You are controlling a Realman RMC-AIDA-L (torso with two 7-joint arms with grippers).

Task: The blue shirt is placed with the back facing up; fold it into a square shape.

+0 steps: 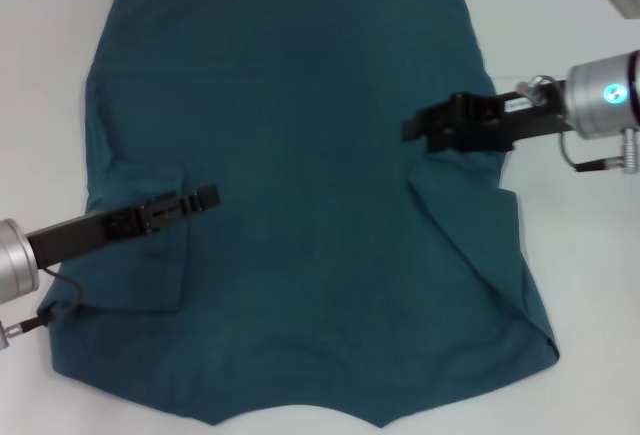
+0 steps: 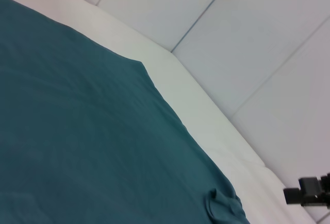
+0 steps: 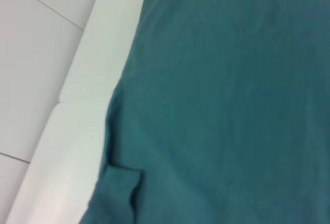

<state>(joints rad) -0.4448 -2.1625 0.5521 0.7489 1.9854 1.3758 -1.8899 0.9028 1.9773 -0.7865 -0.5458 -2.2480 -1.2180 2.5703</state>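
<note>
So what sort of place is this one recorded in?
Probably a lab or test workspace: a plain white table holding only a blue shirt, pale tiled floor beside it, left gripper and right gripper over the cloth.

Blue shirt covers table; bare strips along both sides.

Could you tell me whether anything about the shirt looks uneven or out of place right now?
Slightly uneven. The blue shirt lies flat on the white table with both sleeves folded inward, but the left sleeve flap is squarish while the right sleeve flap runs as a long diagonal. The left gripper and right gripper hover over them.
</note>
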